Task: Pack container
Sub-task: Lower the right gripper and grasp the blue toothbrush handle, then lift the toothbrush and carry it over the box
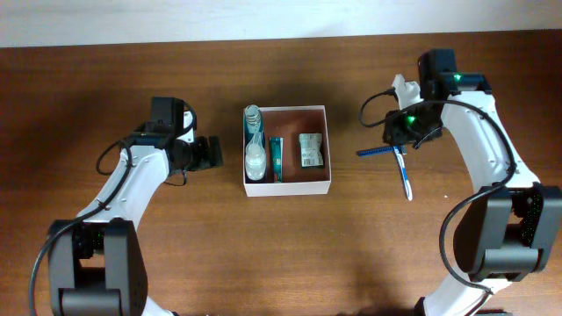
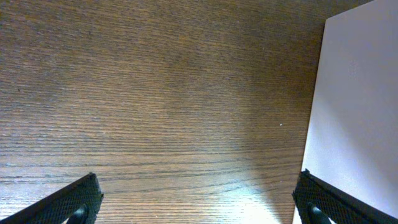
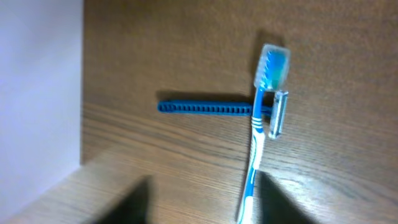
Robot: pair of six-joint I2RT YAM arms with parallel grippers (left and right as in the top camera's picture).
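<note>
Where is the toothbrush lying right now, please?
In the overhead view, the toothbrush lies on the table to the right of the container, crossing the blue razor.

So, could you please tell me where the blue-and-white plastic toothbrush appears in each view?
Overhead: the blue-and-white plastic toothbrush lies right of the white-walled square container.
Left wrist: not in view.
Right wrist: right of centre, bristle head uppermost.
Shared landmark: the container's white wall, right edge in left wrist, left edge in right wrist.
</note>
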